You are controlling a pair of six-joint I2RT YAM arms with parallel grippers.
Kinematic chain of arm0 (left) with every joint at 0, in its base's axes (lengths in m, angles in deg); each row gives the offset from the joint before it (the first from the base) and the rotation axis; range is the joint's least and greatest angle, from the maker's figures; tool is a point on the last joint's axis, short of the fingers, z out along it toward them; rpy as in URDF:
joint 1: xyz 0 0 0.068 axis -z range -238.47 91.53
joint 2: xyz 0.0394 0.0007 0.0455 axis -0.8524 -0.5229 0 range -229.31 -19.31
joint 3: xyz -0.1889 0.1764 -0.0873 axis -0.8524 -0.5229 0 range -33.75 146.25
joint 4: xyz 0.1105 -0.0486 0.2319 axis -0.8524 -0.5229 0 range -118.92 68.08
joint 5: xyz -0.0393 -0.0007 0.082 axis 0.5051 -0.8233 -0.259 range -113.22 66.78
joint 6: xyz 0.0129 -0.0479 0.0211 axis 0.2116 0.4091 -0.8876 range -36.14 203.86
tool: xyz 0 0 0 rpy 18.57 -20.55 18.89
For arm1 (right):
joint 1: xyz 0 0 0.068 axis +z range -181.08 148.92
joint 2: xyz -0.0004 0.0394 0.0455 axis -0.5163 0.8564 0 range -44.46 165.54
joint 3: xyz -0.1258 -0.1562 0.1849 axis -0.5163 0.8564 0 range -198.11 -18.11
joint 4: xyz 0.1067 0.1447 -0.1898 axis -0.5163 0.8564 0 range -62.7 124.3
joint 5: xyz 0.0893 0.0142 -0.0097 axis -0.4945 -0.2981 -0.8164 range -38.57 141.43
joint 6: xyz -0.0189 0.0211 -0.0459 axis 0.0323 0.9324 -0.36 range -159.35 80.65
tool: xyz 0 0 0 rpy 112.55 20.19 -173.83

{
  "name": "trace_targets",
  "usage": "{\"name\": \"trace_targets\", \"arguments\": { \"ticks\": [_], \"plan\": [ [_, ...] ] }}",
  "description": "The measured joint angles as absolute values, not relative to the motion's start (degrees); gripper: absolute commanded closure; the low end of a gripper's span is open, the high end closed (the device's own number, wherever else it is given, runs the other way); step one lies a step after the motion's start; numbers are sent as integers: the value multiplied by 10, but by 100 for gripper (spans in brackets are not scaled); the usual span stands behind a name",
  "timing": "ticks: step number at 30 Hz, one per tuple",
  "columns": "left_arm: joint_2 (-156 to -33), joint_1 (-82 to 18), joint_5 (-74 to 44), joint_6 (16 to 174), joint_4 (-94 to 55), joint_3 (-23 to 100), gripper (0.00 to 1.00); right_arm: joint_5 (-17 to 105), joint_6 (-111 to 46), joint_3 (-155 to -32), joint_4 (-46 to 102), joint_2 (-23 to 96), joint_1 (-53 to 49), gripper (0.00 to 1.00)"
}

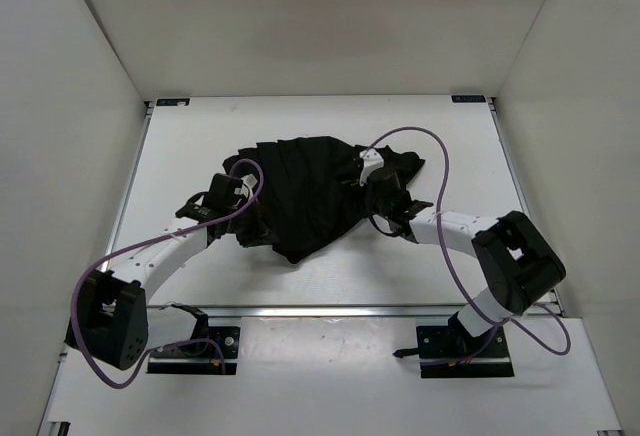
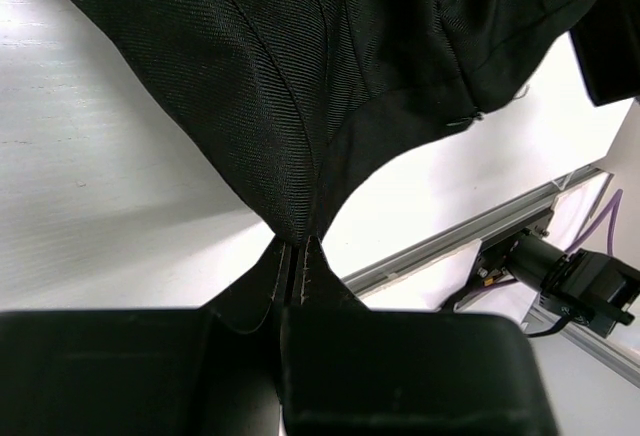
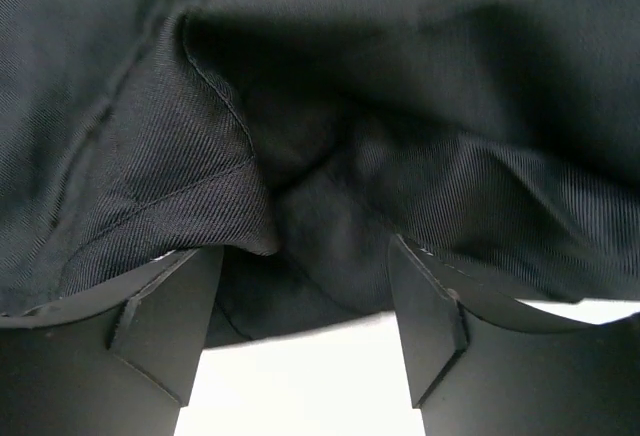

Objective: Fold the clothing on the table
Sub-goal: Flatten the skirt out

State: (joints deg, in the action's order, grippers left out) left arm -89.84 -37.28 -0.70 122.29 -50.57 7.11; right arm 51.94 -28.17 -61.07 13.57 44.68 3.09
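Presently the clothing (image 1: 315,191) lies crumpled rather than flat, about mid-table (image 1: 190,146), between the two arms, with a pointed flap trailing toward the near edge. The left end effector (image 2: 297,256) is closed tight on a narrow tip of the garment's hem, and the fabric fans out from that pinch, clear of the surface just beyond it. The right end effector (image 3: 305,251) stands partly wide at the garment's right side, with bunched cloth and a stitched corner sitting at and between its fingertips; no clamping is evident there. Findings on risk: the left hold takes only a small bite of material, so a sharp or long pull may well strip the hem out of the jaws. On the right, several layers are heaped together, so a closure at this spot would likely take more than one layer, or a mere wrinkle, and carry a skewed fold. With the garment not spread out, any fold made now is judged likely to trap creases and come out uneven.
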Motion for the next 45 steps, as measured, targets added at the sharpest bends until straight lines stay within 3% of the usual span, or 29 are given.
{"name": "trace_targets", "arguments": {
  "ticks": [11, 15, 17, 19, 29, 38, 45],
  "plan": [
    [-898, -374, 0, 1225, -503, 71, 100, 475, -288, -707, 99, 560, 36, 30],
    [-898, -374, 2, 1225, -502, 70, 100, 473, -293, -743, 101, 596, 42, 54],
    [-898, -375, 2, 1225, -502, 68, 100, 471, -293, -747, 102, 600, 42, 73],
    [-898, -377, 2, 1225, -501, 66, 100, 474, -293, -753, 109, 602, 40, 99],
    [-897, -391, 3, 1227, -500, 61, 100, 530, -319, -783, 193, 567, 27, 100],
    [-897, -416, -4, 1214, -505, 74, 100, 538, -367, -759, 320, 392, -25, 100],
    [-896, -436, -29, 1192, -524, 94, 100, 554, -349, -622, 386, 236, -51, 100]
  ]
}}
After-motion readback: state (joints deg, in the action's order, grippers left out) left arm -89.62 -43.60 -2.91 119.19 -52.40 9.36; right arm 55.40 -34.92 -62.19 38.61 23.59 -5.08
